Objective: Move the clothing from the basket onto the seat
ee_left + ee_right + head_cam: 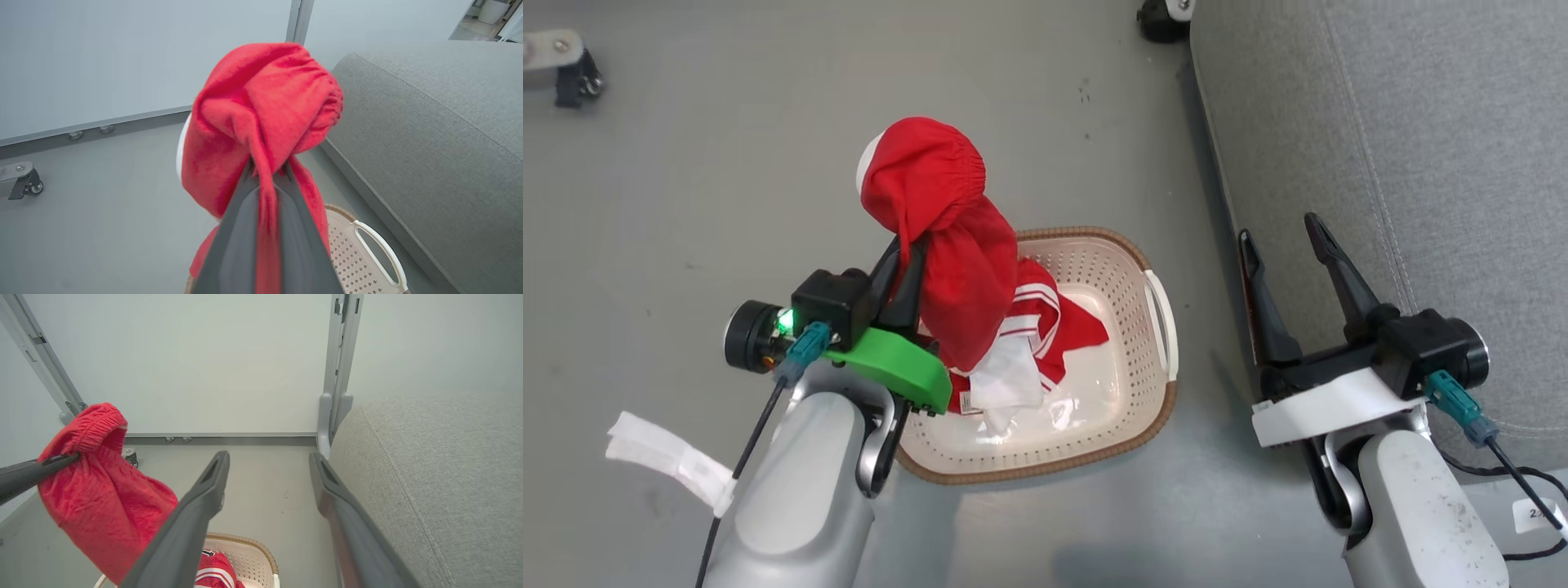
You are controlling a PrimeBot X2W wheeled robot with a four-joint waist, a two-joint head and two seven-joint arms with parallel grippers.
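Observation:
Red elastic-waist shorts (939, 237) hang lifted above the basket (1152, 408), pinched by my left gripper (911, 245), which is shut on them. In the left wrist view the shorts (261, 122) drape over the shut fingers (237, 228). A red jersey with white stripes (1045, 327) still lies inside the basket, also seen as the jersey (214, 571) in the right wrist view. My right gripper (1286, 229) stands open and empty beside the grey seat (1421, 163), its fingers (204, 506) spread over the seat's left edge. The seat (429, 143) lies to the right of the basket.
The basket's white handle (380, 249) faces the seat. A caster foot (572, 69) stands on the grey floor at far left, another wheel (1164, 16) by the seat's corner. White tape (670, 461) hangs off my left forearm. A pale wall panel (204, 363) lies beyond.

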